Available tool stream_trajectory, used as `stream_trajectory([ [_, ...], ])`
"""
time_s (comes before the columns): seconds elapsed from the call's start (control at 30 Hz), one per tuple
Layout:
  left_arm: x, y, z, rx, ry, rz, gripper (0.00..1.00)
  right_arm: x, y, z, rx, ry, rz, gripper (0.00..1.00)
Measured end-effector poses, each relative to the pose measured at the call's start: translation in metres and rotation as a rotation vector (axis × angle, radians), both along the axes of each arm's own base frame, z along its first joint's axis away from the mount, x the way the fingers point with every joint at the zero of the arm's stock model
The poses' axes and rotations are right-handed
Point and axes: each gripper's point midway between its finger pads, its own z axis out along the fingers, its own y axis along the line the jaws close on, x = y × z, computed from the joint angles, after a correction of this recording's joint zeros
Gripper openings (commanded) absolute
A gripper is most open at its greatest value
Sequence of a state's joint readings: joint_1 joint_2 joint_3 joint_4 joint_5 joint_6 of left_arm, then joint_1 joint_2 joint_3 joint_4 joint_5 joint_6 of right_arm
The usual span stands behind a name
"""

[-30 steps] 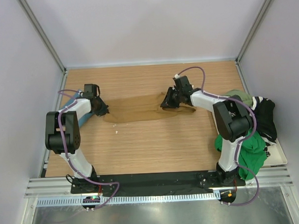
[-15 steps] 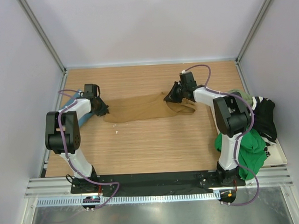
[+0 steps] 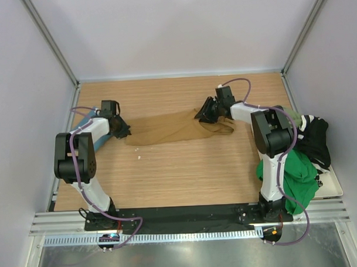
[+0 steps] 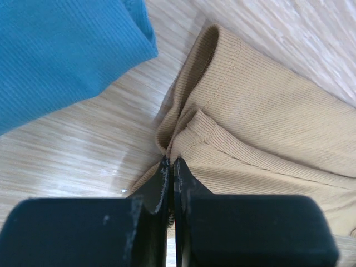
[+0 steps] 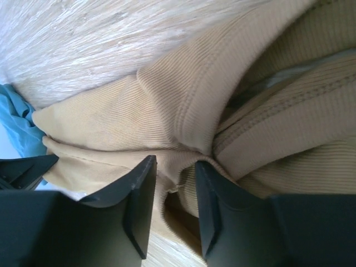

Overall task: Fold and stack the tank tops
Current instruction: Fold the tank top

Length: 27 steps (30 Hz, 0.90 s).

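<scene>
A tan tank top (image 3: 166, 129) lies stretched across the table. My left gripper (image 3: 122, 131) is shut on its left edge; in the left wrist view the jaws (image 4: 171, 162) pinch a folded hem of the tan cloth (image 4: 261, 117). My right gripper (image 3: 205, 112) is at the top's right end, next to the bunched straps (image 3: 223, 127). In the right wrist view it (image 5: 175, 167) is open, with a fold of tan cloth (image 5: 167, 111) between the jaws. A teal tank top (image 3: 86, 126) lies under my left arm and also shows in the left wrist view (image 4: 61, 50).
A pile of tops sits at the right edge: green (image 3: 298, 177), black (image 3: 317, 138), olive (image 3: 284, 113). It lies partly on a white tray (image 3: 336, 189). Walls and metal posts close in the back and sides.
My right gripper has moved a little toward the back and right along the top's right end, and its wrist has turned. The left gripper has not moved.
</scene>
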<state>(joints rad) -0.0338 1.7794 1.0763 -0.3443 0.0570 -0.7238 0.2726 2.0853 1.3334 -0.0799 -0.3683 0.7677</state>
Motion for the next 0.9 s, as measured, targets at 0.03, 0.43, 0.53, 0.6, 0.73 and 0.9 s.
stream_trajectory([
  [0.03, 0.001, -0.001, 0.000, -0.003, -0.004, -0.001, 0.00, 0.001, -0.001, 0.002, -0.009, -0.010, 0.003, 0.50],
  [0.43, -0.042, -0.004, -0.008, -0.036, -0.042, 0.042, 0.00, -0.019, -0.043, 0.078, -0.210, -0.165, -0.009, 0.57],
  [0.53, -0.049, -0.005, -0.008, -0.040, -0.047, 0.041, 0.00, -0.035, -0.056, 0.095, -0.262, -0.195, -0.028, 0.50],
  [0.6, -0.057, -0.007, -0.008, -0.047, -0.050, 0.043, 0.00, -0.049, -0.065, 0.093, -0.290, -0.186, -0.045, 0.47],
  [0.73, -0.074, -0.013, -0.008, -0.053, -0.052, 0.031, 0.00, -0.080, -0.086, 0.059, -0.370, -0.090, -0.074, 0.29],
  [0.9, -0.096, -0.027, -0.005, -0.065, -0.059, 0.002, 0.00, -0.107, -0.117, 0.013, -0.428, 0.054, -0.115, 0.22],
])
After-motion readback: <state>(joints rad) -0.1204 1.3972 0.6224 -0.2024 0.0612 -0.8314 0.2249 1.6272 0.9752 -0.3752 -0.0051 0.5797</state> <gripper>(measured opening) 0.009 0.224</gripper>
